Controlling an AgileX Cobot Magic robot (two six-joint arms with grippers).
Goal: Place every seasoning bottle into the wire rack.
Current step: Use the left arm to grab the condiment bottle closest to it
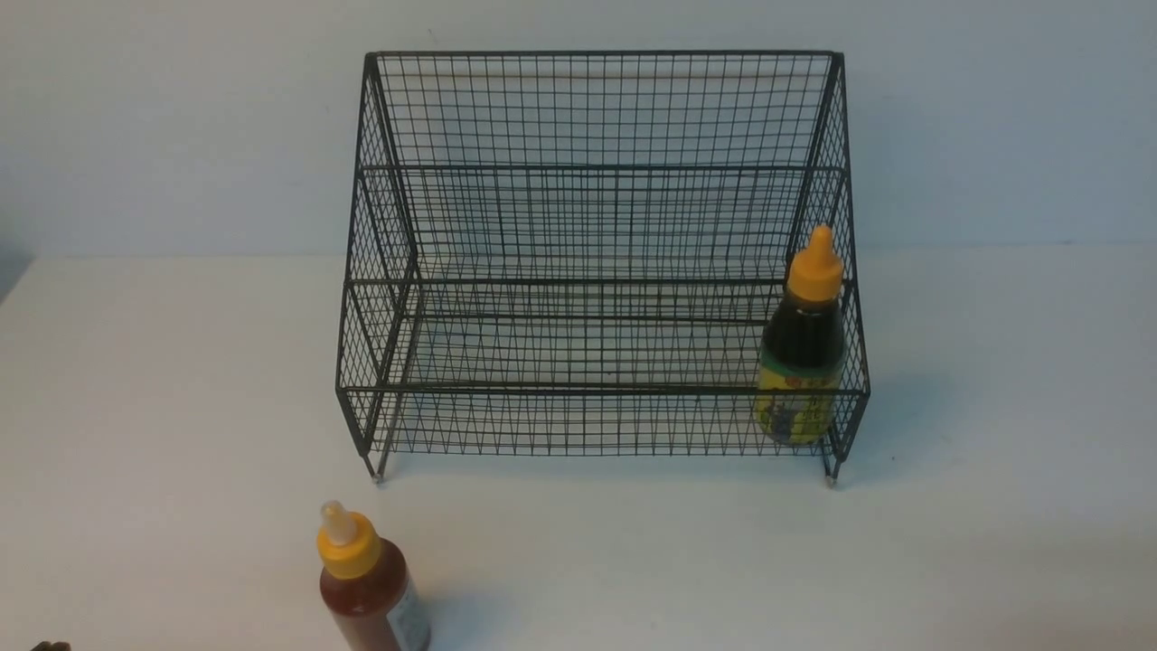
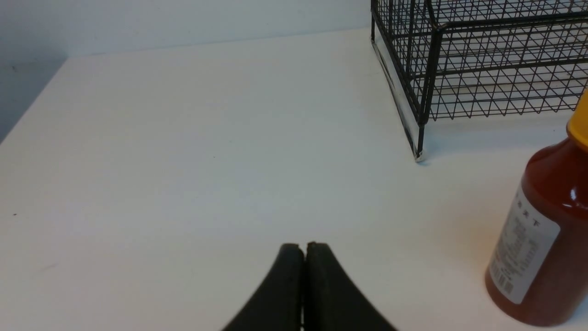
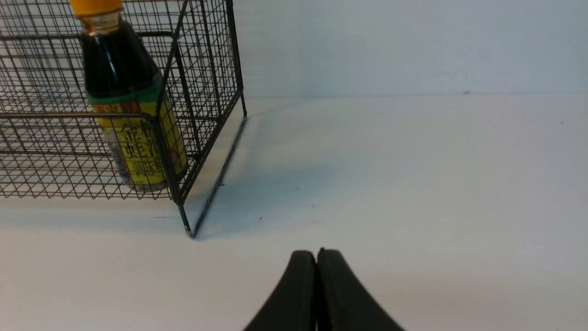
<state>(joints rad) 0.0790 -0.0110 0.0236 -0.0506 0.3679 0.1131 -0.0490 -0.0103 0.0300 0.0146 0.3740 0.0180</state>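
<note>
Dark sauce bottle [image 1: 803, 362] sits in the wire rack [image 1: 587, 226], right of frame; red sauce bottle [image 1: 366, 588] on the surface [image 1: 994, 542], lower left. Left end effector [image 2: 303, 248], right end effector [image 3: 317, 255]: pressed together.

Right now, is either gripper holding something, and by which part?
Nothing is held. The left gripper and the right gripper are both shut and empty.

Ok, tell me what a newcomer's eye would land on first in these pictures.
The large black wire rack fills the middle of the white table, with the dark sauce bottle standing upright in its lower tier at the right end. The red sauce bottle stands outside it, on the table nearer the robot, off the rack's front left corner.
</note>
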